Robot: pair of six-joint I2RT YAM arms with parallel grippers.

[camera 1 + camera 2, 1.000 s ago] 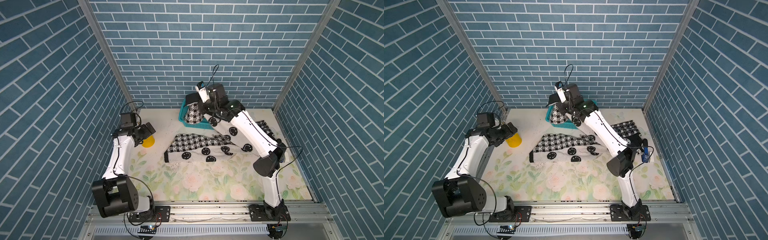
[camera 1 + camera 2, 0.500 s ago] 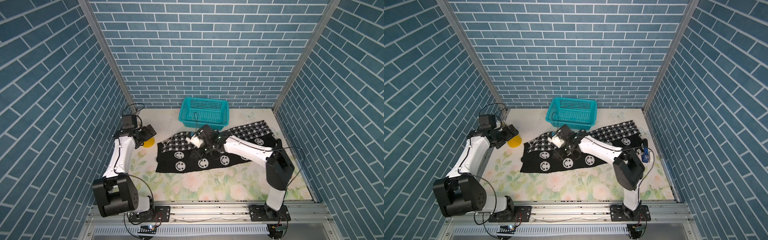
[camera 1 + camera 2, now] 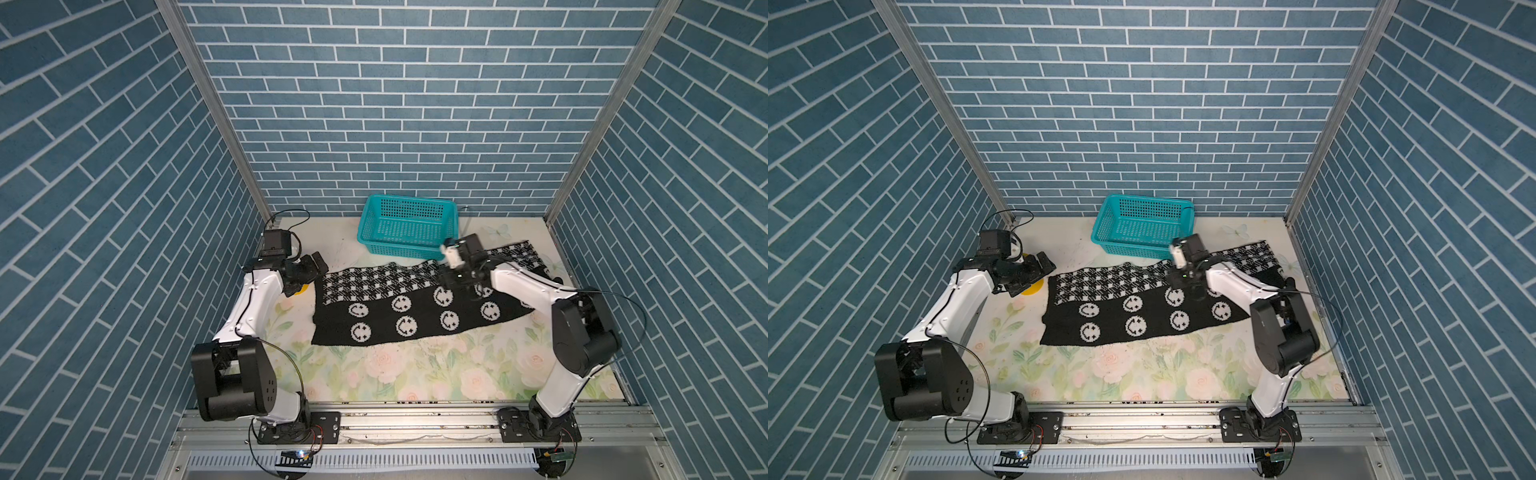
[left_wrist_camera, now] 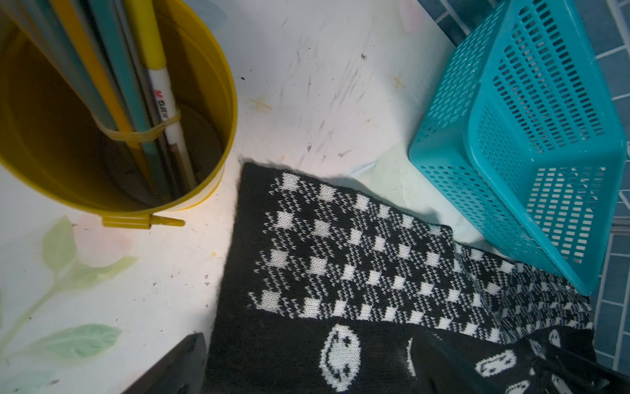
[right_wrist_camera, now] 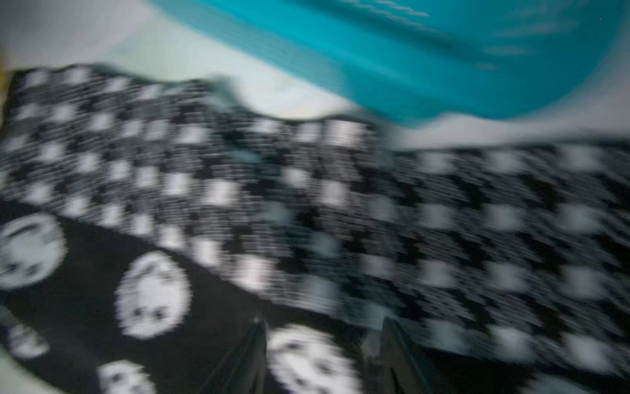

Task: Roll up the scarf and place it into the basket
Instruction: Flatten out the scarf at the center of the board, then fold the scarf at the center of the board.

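The scarf [image 3: 395,309] [image 3: 1129,309] lies spread flat across the table, black with white smiley faces and a check band along its far edge. Behind it stands the teal basket [image 3: 407,239] [image 3: 1142,232], with nothing in it. My left gripper [image 3: 311,272] [image 3: 1040,268] hangs open at the scarf's left end; in the left wrist view [image 4: 306,344] scarf [image 4: 324,273] and basket [image 4: 528,136] show. My right gripper [image 3: 457,286] [image 3: 1187,286] hovers over the scarf's right-middle. The right wrist view is blurred: jaws [image 5: 324,324] apart above a smiley on the scarf [image 5: 204,204], basket [image 5: 443,51] beyond.
A yellow pencil cup [image 3: 300,289] [image 3: 1032,287] [image 4: 119,136] holding banded pens stands just left of the scarf, under my left wrist. Blue brick walls close in the back and both sides. The floral table mat [image 3: 415,374] runs to the front rail.
The scarf went from bunched with one end in the basket to spread flat on the table. My right gripper came down from the basket, moved right over the scarf and opened. The left arm barely moved.
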